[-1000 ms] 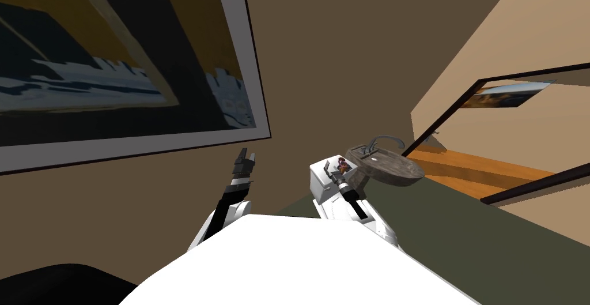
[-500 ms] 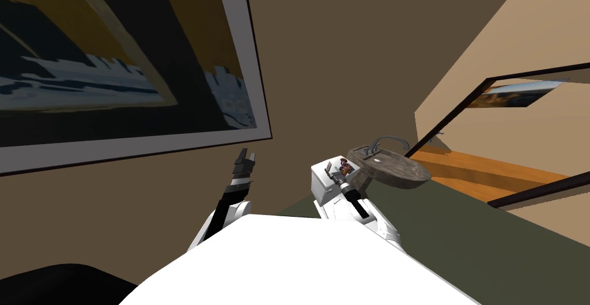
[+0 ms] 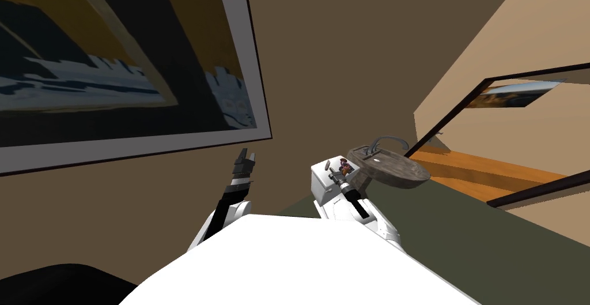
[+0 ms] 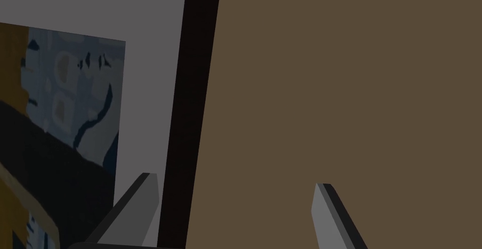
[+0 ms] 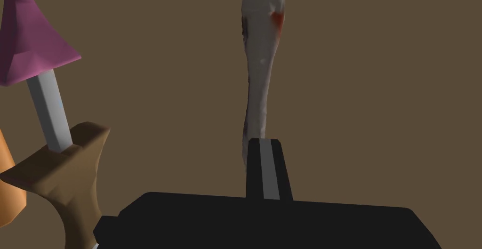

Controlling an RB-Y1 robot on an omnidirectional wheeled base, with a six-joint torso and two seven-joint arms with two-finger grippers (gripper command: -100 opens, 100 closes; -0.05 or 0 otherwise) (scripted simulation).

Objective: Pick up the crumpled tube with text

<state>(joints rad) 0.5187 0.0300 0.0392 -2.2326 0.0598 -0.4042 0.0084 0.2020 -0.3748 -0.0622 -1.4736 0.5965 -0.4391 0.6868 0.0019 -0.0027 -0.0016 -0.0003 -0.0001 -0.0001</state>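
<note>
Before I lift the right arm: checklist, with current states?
1. Grip: right gripper fingers shut on nothing, beyond them the pale crumpled tube with a red mark: not ok.
2. Hold depth: no part of the tube sits between them: not ok.
3. Neighbour: pink cone on grey stem in brown holder, apart from tube: ok.
4. Tube clear of the white box underneath: cannot tell.
5. Other arm: left gripper open, empty: ok.

No legible lettering is showing on the crumpled tube (image 5: pixel 258 72): its pale skin is carrying only a small red smear near the far end, possibly part of a printed mark, but it is not reading as any letter or number. The framed picture (image 3: pixel 127 71) on the wall is displaying blue, white and ochre shapes, with no word, brand or sign reading on it.
</note>
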